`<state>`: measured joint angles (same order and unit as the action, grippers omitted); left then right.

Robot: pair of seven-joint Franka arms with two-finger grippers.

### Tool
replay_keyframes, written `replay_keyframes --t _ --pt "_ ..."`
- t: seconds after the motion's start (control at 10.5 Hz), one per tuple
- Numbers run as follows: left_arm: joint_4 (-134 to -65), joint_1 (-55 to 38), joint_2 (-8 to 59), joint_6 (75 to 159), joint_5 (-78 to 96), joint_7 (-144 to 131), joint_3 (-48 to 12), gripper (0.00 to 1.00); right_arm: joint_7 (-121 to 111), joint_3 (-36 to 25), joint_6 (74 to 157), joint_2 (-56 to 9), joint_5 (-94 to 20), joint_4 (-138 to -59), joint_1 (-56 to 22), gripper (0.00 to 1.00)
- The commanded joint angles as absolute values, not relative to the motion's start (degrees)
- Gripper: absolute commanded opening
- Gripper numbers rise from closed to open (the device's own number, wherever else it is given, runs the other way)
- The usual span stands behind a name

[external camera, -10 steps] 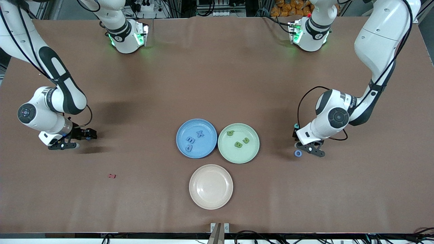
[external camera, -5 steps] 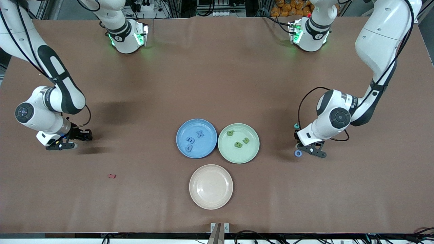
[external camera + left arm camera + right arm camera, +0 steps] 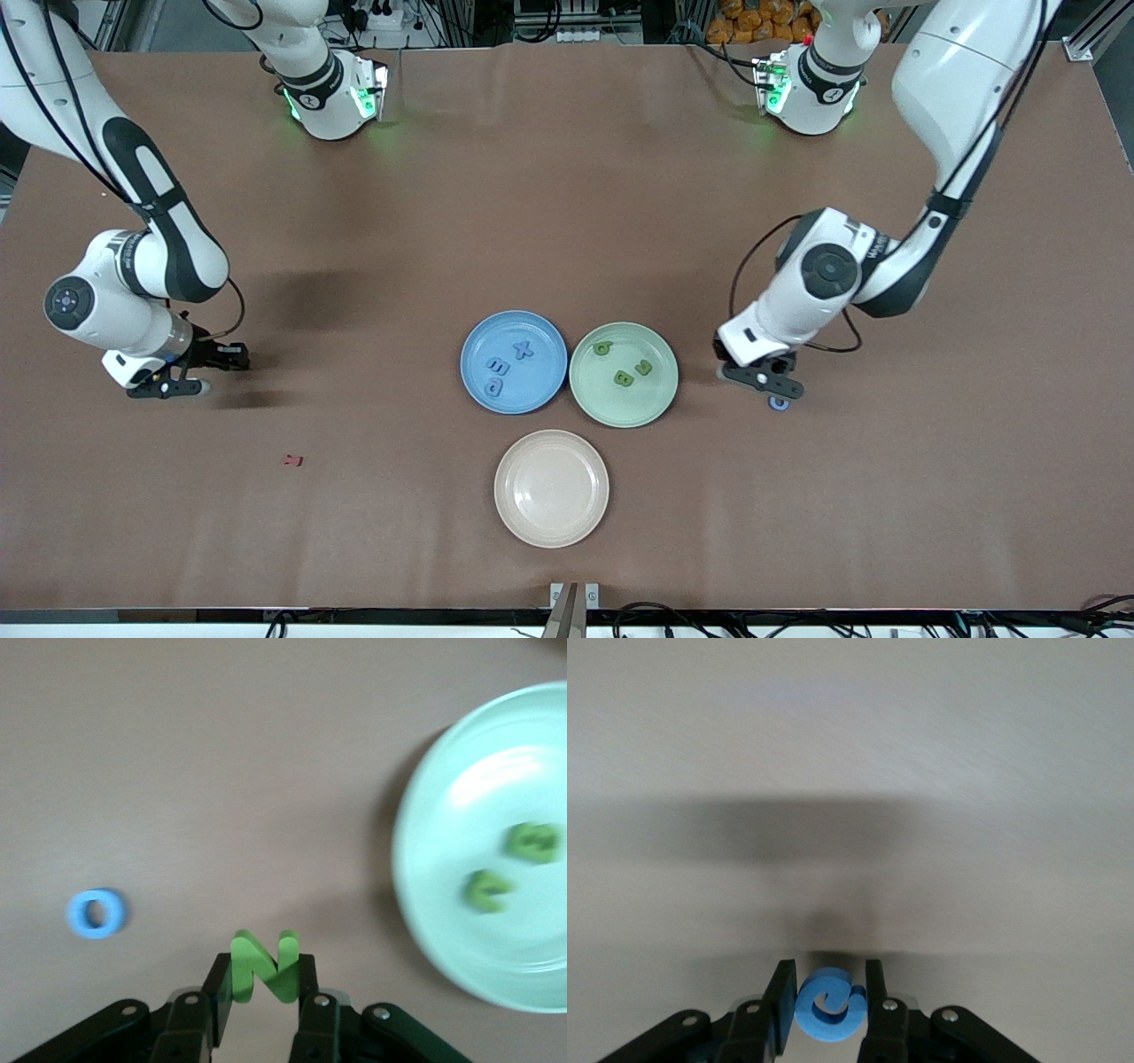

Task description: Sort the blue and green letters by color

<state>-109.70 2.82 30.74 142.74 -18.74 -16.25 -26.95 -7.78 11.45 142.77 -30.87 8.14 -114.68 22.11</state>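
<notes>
My left gripper (image 3: 764, 379) is shut on a green N (image 3: 264, 966) and holds it above the table, between the green plate (image 3: 611, 409) and a blue O (image 3: 779, 404) that lies on the table. The left wrist view shows the O (image 3: 96, 913) and the green plate (image 3: 434, 904) with two green letters. In the front view the green plate holds three green letters (image 3: 623, 378). The blue plate (image 3: 542, 377) holds three blue letters (image 3: 498, 365). My right gripper (image 3: 211, 369) is shut on a blue G (image 3: 827, 1004) above bare table at the right arm's end.
An empty beige plate (image 3: 551, 487) stands nearer to the front camera than the two coloured plates. A small dark red letter (image 3: 292, 460) lies on the table toward the right arm's end, nearer to the front camera than my right gripper.
My left gripper has moved with the green N from beside the blue O toward the green plate. My right gripper has shifted only slightly with the blue G.
</notes>
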Motion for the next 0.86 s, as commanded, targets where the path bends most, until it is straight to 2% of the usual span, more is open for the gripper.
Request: replay_keyframes --t 0.0,0.29,0.38,0.48,0.57,0.76 --pt "-106.01 -5.16 30.76 141.42 -19.16 -30.36 -27.86 0.00 5.67 13.62 134.31 -31.55 7.05 -104.19 13.74 0.00" --pt "-101.79 -11.58 34.00 141.42 -19.42 -39.00 -27.60 0.00 16.05 13.62 133.77 -34.00 -5.94 -97.32 1.79 0.00" --pt "-100.47 -12.91 35.14 141.42 -19.68 -40.68 -27.42 0.22 19.56 13.62 133.86 -35.14 -9.54 -95.29 -1.64 0.00" --pt "-100.11 -13.44 35.50 141.42 -19.77 -41.04 -27.33 0.74 23.86 13.54 134.12 -35.94 -12.02 -94.23 -4.80 0.00" --pt "-100.02 -13.36 35.25 141.42 -19.95 -40.96 -27.33 1.00 28.95 13.54 134.47 -36.90 -13.43 -92.91 -8.23 0.00" --pt "-99.32 -12.66 34.37 141.42 -19.95 -40.87 -27.25 1.00 38.54 13.54 135.96 -37.97 -14.67 -90.97 -12.81 0.00"
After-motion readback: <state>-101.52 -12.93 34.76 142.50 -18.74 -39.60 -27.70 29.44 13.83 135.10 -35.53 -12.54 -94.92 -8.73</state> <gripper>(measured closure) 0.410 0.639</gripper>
